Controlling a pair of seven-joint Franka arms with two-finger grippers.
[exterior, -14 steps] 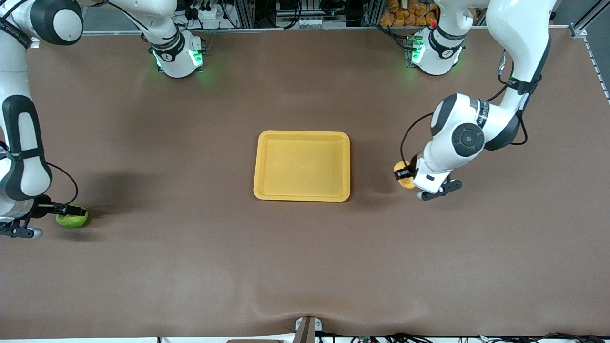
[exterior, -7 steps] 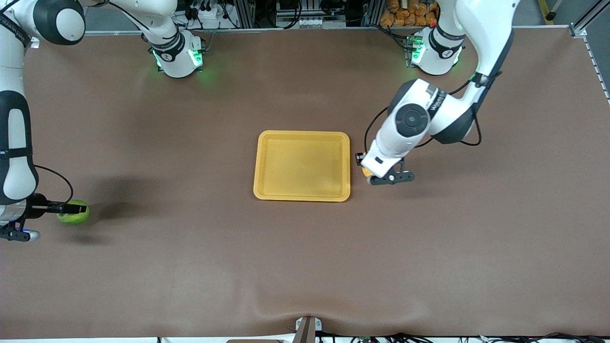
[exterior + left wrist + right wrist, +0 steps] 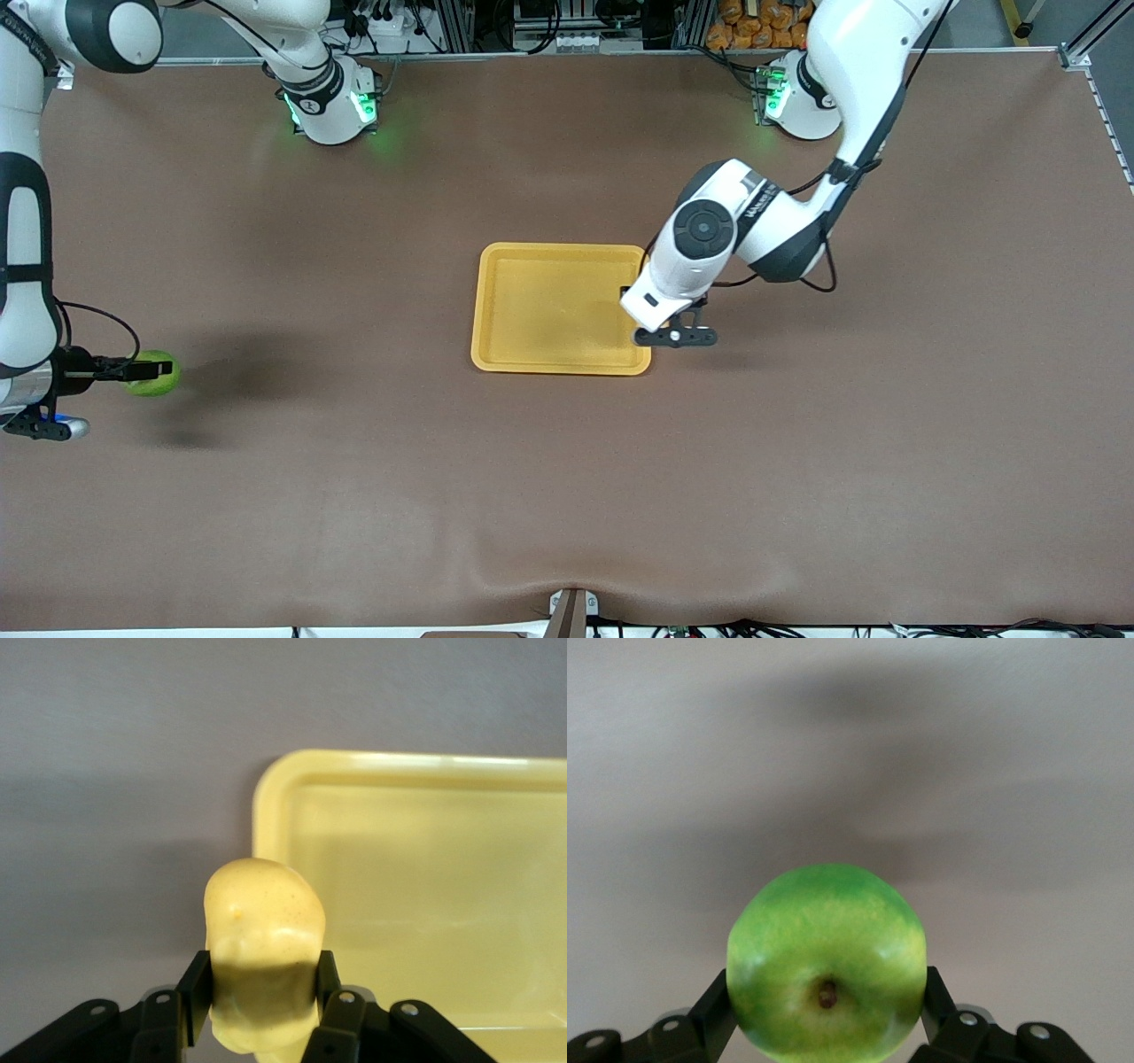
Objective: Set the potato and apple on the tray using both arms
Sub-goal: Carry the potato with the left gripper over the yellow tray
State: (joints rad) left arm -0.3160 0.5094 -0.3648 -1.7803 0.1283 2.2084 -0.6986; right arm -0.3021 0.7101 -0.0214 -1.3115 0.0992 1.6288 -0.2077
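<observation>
The yellow-orange tray point(image 3: 496, 354) lies at the table's middle. My left gripper point(image 3: 631, 294) hangs over the tray's rim on the side toward the left arm's end, shut on the potato. The potato is hidden by the arm in the front view. In the left wrist view the potato point(image 3: 264, 930) sits between the black fingers point(image 3: 195, 988), over the tray's corner point(image 3: 283, 780). My right gripper point(image 3: 146, 368) is shut on the green apple point(image 3: 158, 372), held well above the table at the right arm's end. In the right wrist view the apple point(image 3: 827, 961) fills the space between the fingers point(image 3: 716, 1010).
The brown table point(image 3: 354, 496) spreads wide around the tray. The arm bases point(image 3: 330, 106) glow green along the table's edge farthest from the front camera. A small bracket point(image 3: 571, 611) sits at the table's front edge.
My left gripper carried the potato from the table toward the left arm's end to over the tray's rim. My right gripper lifted the apple slightly and shifted it toward the tray.
</observation>
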